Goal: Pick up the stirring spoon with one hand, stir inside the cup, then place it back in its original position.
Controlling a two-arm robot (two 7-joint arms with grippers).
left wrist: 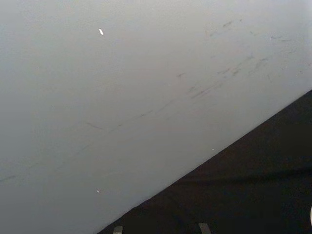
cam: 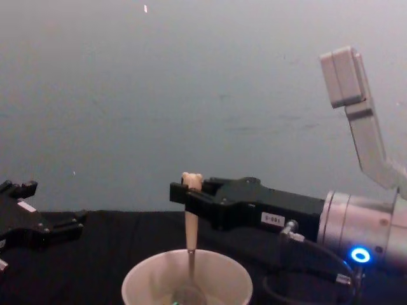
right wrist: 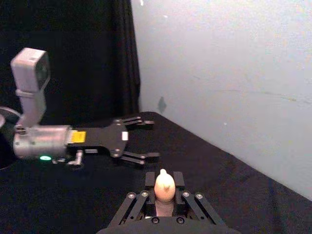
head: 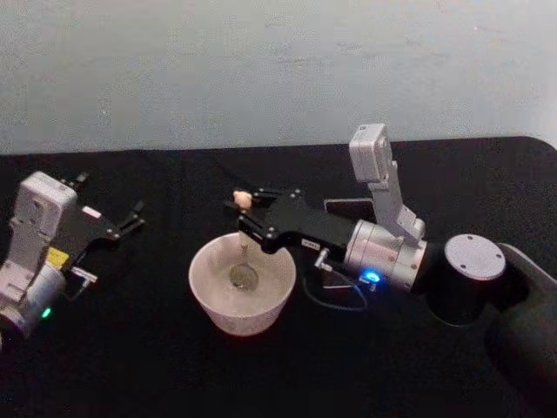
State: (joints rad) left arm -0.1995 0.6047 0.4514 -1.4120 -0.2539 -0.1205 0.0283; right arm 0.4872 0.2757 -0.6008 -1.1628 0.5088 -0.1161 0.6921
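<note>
Right gripper [head: 245, 213] level, spoon [cam: 190, 234] in cup [head: 248, 318]

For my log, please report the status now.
Right gripper shut on stirring spoon, upright, bowl inside cup. Left gripper open, parked at left. Nothing in the way.

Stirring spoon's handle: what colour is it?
Beige; the stirring spoon handle shows best in the chest view.
</note>
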